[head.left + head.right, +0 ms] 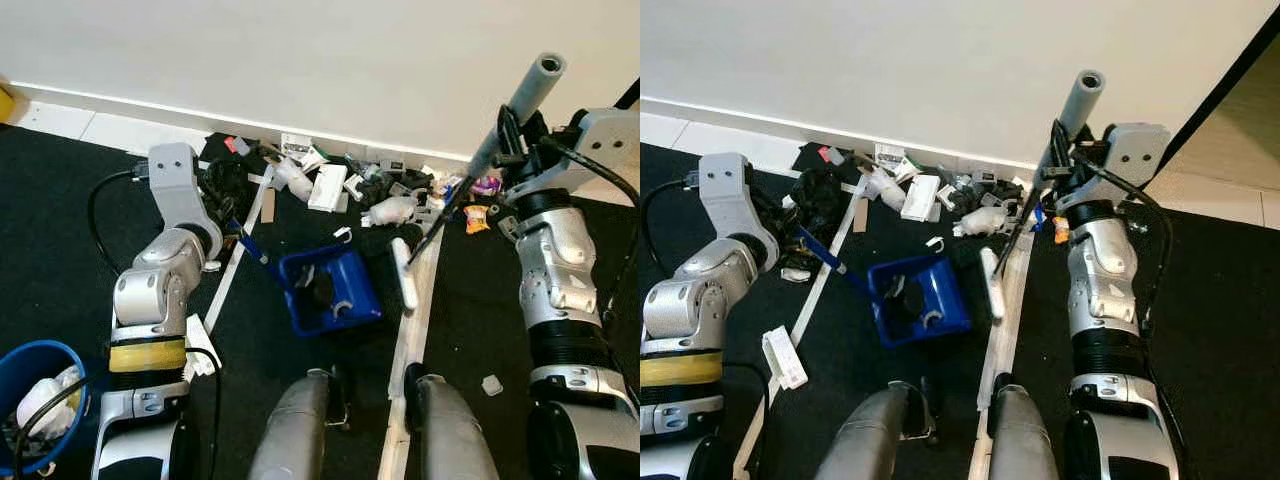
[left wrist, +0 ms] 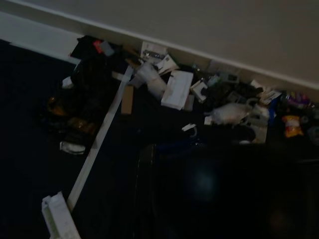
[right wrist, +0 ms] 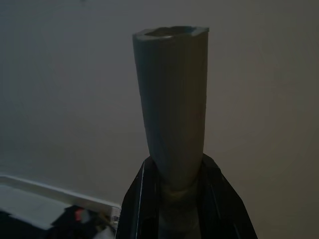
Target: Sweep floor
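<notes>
The robot stands on a black floor [image 1: 60,250] facing a white wall [image 1: 300,60] with a pale baseboard. A heap of mixed litter [image 1: 370,190] lies along the foot of that wall: white cartons, crumpled paper, black scraps and a few bright wrappers.

The right gripper [image 3: 174,199] is up at the right, its two black fingers [image 3: 142,199] pinched around the grey tubular handle of a broom [image 1: 520,100]. The thin dark shaft slants down and to the left from there, and the narrow white broom head [image 1: 403,272] rests on the floor just near of the litter, beside a pale strip of tape [image 1: 410,340] that runs toward the robot's feet.

A blue plastic dustpan [image 1: 330,290] lies on the floor left of the broom head, between the litter and the robot's legs. It holds some dark and white scraps. Its blue handle [image 1: 250,245] points up and left toward the left gripper [image 1: 225,225], which is hidden among black debris; I cannot tell whether those fingers are spread or closed on it.

A second pale strip [image 1: 232,270] crosses the floor by the left arm, with a small white box [image 1: 785,357] near its near end. A round blue bin [image 1: 35,400] with white rubbish in it sits at the near left. A small white scrap [image 1: 491,384] lies alone by the right leg.
</notes>
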{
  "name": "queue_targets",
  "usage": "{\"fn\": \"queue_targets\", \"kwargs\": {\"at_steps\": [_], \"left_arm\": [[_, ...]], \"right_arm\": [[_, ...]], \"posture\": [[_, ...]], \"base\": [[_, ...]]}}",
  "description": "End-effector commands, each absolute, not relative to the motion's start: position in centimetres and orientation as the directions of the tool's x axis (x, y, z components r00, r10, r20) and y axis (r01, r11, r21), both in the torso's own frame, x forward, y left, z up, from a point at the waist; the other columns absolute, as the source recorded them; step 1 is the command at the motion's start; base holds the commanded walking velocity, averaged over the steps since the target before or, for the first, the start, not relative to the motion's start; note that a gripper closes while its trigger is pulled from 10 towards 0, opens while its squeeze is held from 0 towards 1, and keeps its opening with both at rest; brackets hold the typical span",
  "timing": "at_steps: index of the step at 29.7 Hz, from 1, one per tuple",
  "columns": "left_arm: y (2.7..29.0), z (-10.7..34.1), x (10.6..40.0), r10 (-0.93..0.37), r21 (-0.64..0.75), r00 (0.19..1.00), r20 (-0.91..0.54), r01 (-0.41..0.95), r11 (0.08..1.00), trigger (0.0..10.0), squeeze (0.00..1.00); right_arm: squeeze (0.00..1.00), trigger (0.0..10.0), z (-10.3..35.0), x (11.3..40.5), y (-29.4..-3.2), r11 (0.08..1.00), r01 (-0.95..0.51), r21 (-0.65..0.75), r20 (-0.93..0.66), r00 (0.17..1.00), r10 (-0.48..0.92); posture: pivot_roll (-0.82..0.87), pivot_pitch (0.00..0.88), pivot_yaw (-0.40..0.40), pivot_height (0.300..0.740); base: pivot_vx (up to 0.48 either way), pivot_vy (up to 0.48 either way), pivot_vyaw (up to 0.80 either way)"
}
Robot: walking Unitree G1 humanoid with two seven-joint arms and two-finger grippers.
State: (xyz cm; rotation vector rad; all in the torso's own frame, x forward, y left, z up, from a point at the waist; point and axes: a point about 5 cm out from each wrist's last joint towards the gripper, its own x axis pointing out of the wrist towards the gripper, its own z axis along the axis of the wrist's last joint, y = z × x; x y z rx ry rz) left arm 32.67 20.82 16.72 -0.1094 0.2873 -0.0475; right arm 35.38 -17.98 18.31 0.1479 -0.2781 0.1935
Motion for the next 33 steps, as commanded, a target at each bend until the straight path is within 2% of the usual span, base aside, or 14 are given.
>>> {"fn": "queue_targets", "kwargs": {"at_steps": [1,7,11,15,33], "left_arm": [[21.9,18.0,32.4,-0.038,-0.102,0.972,-0.234,0.014,0.995,10.0,0.00],[22.2,18.4,32.1,-0.051,-0.117,0.971,-0.232,0.024,0.993,10.0,0.00],[22.2,19.1,32.0,-0.036,-0.209,0.981,-0.192,-0.005,0.978,10.0,0.00],[22.3,19.8,31.9,-0.008,-0.201,0.989,-0.148,-0.022,0.979,10.0,0.00],[22.0,20.8,32.5,-0.022,-0.134,0.992,-0.124,0.006,0.991,10.0,0.00]], "right_arm": [[0.00,10.0,18.5,35.2,-17.1,0.960,-0.250,0.125,0.310,0.929,0.202],[0.00,10.0,18.5,35.3,-16.8,0.955,-0.268,0.126,0.318,0.923,0.217],[0.00,10.0,18.4,35.4,-17.0,0.962,-0.252,0.107,0.313,0.927,0.208],[0.00,10.0,18.4,35.3,-16.9,0.957,-0.264,0.115,0.326,0.921,0.215],[0.00,10.0,18.4,35.8,-17.3,0.972,-0.207,0.107,0.325,0.932,0.162]], "posture": [[0.00,0.170,0.072,0.740],[0.01,0.159,0.072,0.740],[0.00,0.152,0.069,0.740],[0.01,0.148,0.072,0.740],[0.01,0.119,0.087,0.740]], "base": [[0.000,0.000,0.00],[0.000,0.000,0.00],[0.000,0.000,0.00],[0.000,0.000,0.00],[0.000,0.000,0.00]]}}
